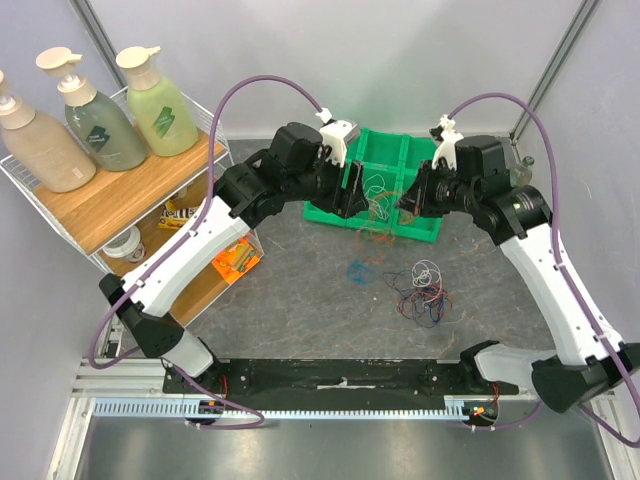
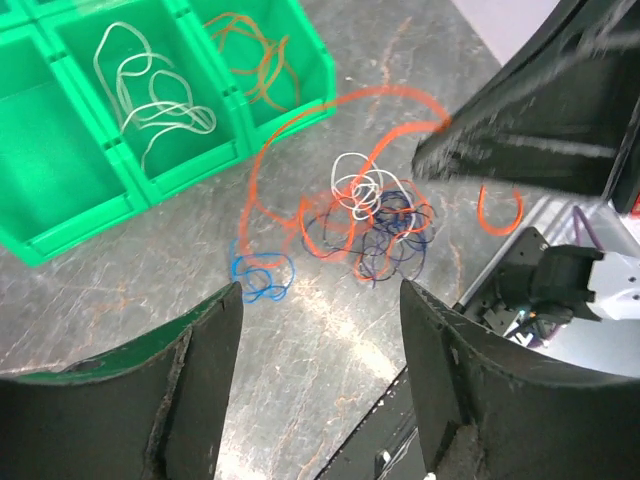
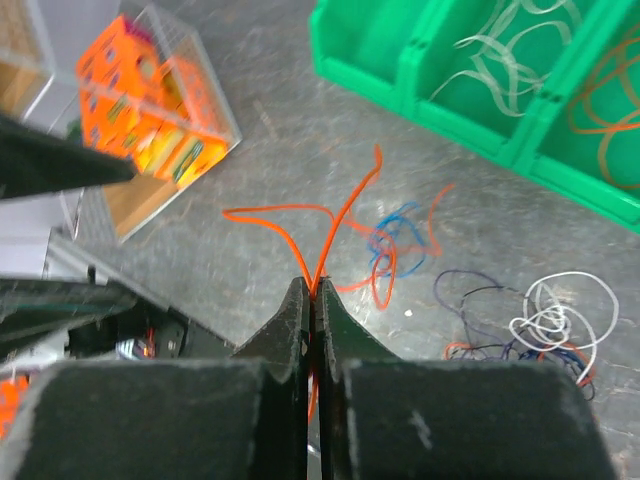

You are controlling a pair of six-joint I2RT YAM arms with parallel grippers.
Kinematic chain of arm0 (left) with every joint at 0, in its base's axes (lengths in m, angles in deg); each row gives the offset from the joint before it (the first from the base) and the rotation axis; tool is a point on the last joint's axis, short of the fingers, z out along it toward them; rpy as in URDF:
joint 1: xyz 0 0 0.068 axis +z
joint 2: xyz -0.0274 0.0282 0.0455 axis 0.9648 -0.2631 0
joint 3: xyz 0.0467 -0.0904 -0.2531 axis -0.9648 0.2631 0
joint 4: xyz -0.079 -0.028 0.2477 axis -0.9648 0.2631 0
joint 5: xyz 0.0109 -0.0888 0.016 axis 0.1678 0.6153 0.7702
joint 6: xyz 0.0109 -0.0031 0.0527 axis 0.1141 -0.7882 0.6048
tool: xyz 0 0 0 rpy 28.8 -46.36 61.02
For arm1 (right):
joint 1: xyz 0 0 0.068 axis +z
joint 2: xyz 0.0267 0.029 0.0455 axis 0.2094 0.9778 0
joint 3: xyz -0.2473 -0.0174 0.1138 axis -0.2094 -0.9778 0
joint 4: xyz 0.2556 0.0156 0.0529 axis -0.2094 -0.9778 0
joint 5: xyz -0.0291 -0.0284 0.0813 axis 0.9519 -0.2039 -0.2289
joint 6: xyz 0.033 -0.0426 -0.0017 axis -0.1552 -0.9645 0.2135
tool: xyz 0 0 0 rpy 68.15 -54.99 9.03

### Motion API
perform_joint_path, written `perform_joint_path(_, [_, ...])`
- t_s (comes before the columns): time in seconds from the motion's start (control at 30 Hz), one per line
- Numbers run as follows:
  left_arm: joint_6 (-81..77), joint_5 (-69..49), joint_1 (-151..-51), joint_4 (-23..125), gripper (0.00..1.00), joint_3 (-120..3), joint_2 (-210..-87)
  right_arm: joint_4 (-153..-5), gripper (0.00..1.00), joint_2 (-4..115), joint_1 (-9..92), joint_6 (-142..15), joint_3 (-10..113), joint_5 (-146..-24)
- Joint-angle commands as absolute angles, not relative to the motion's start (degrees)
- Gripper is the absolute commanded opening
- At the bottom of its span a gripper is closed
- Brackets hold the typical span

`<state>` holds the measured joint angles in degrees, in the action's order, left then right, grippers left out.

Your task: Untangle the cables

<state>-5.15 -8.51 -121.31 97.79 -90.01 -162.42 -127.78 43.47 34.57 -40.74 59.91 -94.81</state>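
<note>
My right gripper (image 3: 310, 292) is clenched on the orange-red cable (image 3: 335, 210), pinching it right at the fingertips. From the pinch the cable forks out ahead of the jaws above the grey table (image 3: 275, 90), one run bending left and the other rising away. More orange-red loops lie against the blue cable (image 3: 398, 232) just beyond, and I cannot tell whether they are the same strand. My left gripper (image 2: 320, 370) hangs over the table with its fingers spread wide, nothing between them and nothing touched. The blue cable and the knot (image 2: 380, 215) lie on the table ahead of its fingers. By my count there is one cable in hand, one blue cable loose on the table, and one knot of white, dark and red strands too snarled for me to number. There is one green tray (image 2: 60, 130), and two of its compartments hold cable, with white loops (image 2: 150, 95) in one and orange-brown loops (image 2: 255, 50) in the next.
</note>
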Motion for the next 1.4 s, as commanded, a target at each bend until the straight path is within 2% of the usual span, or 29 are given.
perform_joint_path(0.0, [-6.9,-12.6,-120.7,102.3,0.70,-94.1,-163.2,-127.7,0.00,48.0,30.3,-37.8,64.9,-89.7])
perform_joint_path(0.23, [-4.6,-11.0,-120.7,101.2,0.67,-92.0,-159.7,-129.4,0.00,55.8,26.8,-41.2,74.4,-90.6])
perform_joint_path(0.6, [-3.7,-11.3,-120.7,98.7,0.66,-86.6,-154.6,-130.0,0.00,62.7,22.7,-46.8,81.3,-83.9])
perform_joint_path(0.83, [-2.9,-10.6,-120.7,97.9,0.66,-87.3,-155.3,-128.6,0.00,67.6,19.2,-48.5,85.6,-81.5])
perform_joint_path(1.37, [-2.0,-10.7,-120.7,97.7,0.66,-87.0,-155.6,-120.3,0.00,70.0,17.5,-49.6,70.4,-71.1])
